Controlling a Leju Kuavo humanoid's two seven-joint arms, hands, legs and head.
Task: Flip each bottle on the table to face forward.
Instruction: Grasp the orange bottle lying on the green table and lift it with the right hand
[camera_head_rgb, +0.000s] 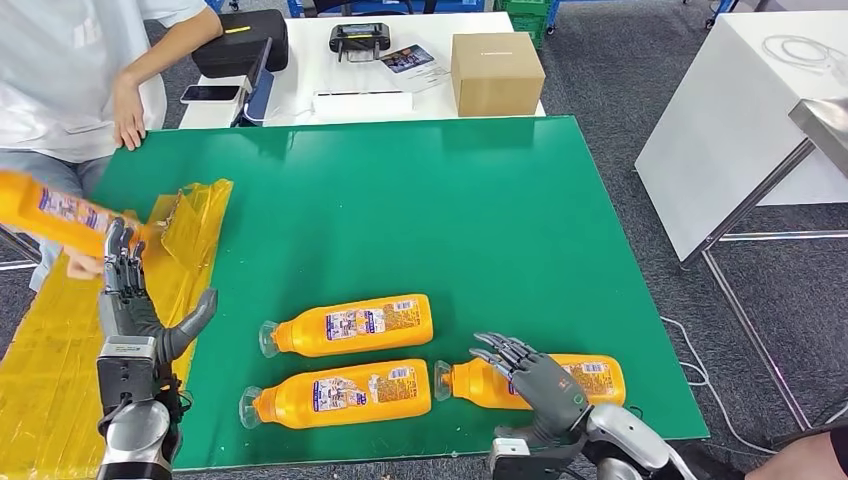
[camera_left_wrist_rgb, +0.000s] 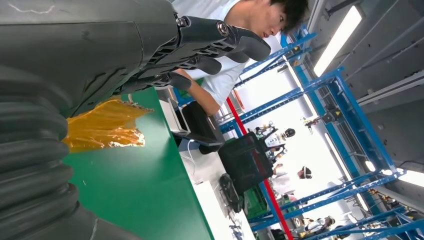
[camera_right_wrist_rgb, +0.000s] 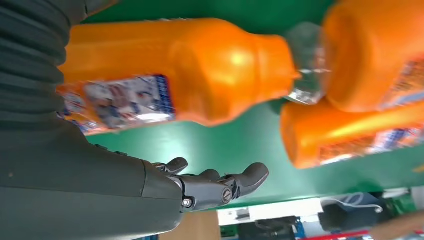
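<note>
three orange bottles lie on the green table. the right hand, fingers spread and empty, hovers over the rightmost bottle. the left hand is also released. a sloppy grasp could nudge neighbouring bottles.

3 orange bottles with clear caps and blue-and-white printed labels lie on the green table. Yellow crinkled plastic sheeting covers its left edge. Each robot hand is dark grey. A brown cardboard box sits on a white surface.
</note>
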